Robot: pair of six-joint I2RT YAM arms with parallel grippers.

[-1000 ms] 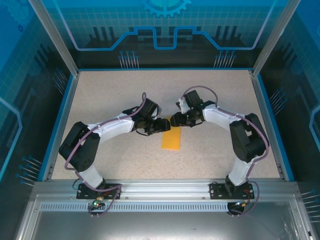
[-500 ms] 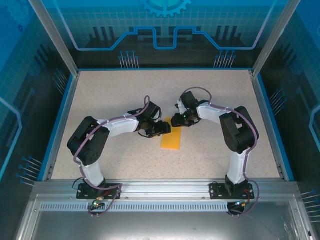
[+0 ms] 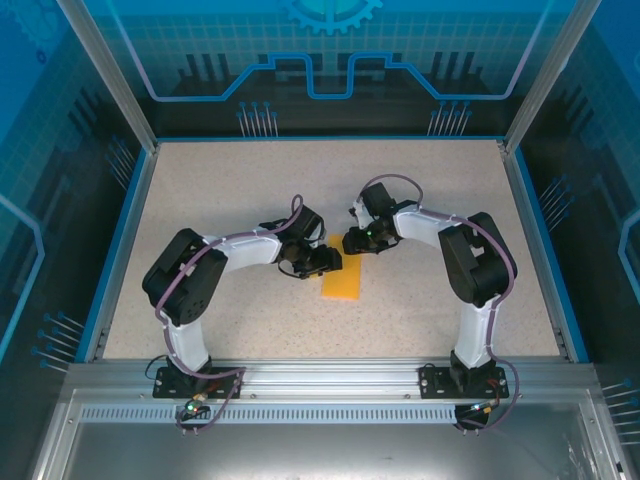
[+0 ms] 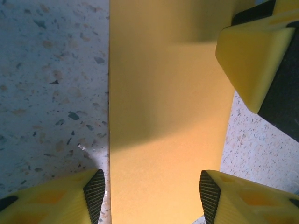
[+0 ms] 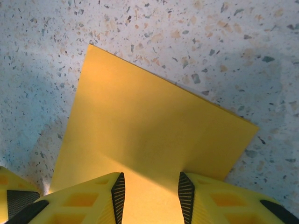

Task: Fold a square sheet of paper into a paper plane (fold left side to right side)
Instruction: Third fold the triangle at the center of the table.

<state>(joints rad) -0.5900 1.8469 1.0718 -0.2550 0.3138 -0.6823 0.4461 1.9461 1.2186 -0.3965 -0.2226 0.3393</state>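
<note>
Now the sheet of paper (image 3: 342, 282) lies flat on the speckled desk (image 3: 220, 200) as a narrow orange-yellow rectangle, plain and smooth, with one crisp long edge. The left end effector (image 4: 148, 186) straddles its width, fingers spread open. The right end effector (image 5: 152, 189) sits at its far end, fingers parted, with paper showing between them.
</note>
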